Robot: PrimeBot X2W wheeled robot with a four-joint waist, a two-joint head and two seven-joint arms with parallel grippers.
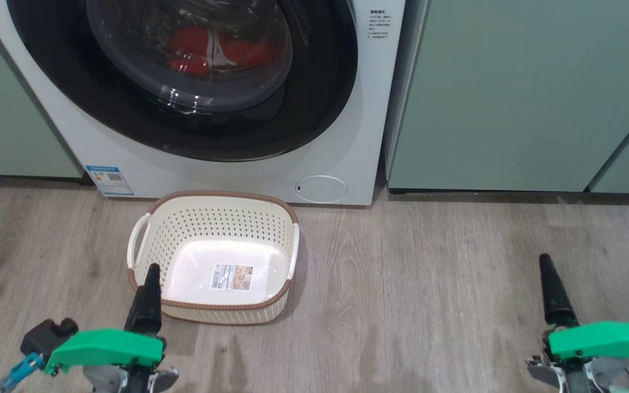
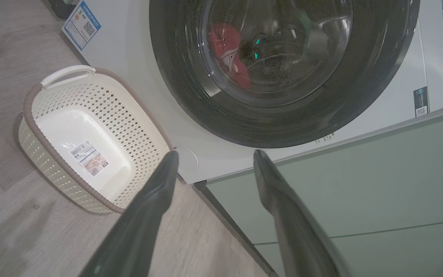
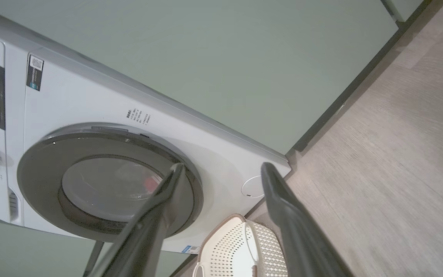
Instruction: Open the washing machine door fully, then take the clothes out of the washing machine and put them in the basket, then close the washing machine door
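Observation:
The white washing machine (image 1: 238, 177) stands at the top of the head view. Its door (image 1: 314, 109), a glossy black rim around bulging glass, lies flat against the front. Red clothes (image 1: 205, 52) with white parts show through the glass inside the drum. On the floor just in front stands the cream basket (image 1: 221, 195), holding nothing but a label sticker. My left gripper (image 1: 152, 270) hovers over the basket's near left corner, and its wrist view shows the jaws open and empty (image 2: 214, 156). My right gripper (image 1: 545, 262) hangs over bare floor to the right, open and empty (image 3: 221, 165).
Pale green cabinets (image 1: 511, 93) flank the machine on both sides. A round filter cap (image 1: 321, 189) and a blue label (image 1: 109, 180) sit low on the machine's front. Grey wood-look floor (image 1: 429, 284) spreads between the basket and my right gripper.

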